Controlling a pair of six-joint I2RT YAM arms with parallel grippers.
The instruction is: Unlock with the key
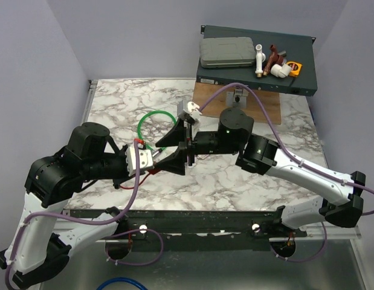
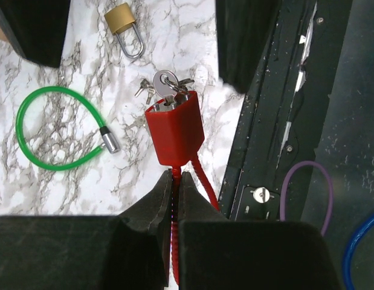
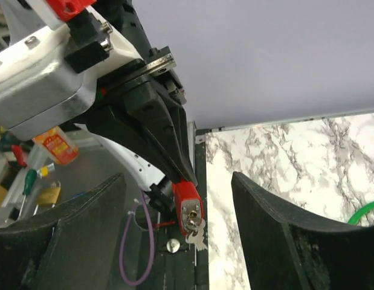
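Key (image 2: 164, 81) sits in one red lock (image 2: 174, 130), cord (image 2: 202, 175) pinched by left gripper (image 2: 175, 181). Right gripper (image 3: 174, 181) gapes beside; one padlock (image 2: 123, 27), one green loop (image 2: 54, 90) beyond.

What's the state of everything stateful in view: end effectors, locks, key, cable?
Left end effector: shut on the red cable just below the lock body.
Right end effector: open, straddling the key, gripping nothing.
Red lock: held aloft; locked or not, cannot tell.
Key: appears seated in the red lock, spares hanging off its ring.
Brass padlock: lying flat, shackle looks closed.
Green cable: lying closed in a loop, other end in the silver end.
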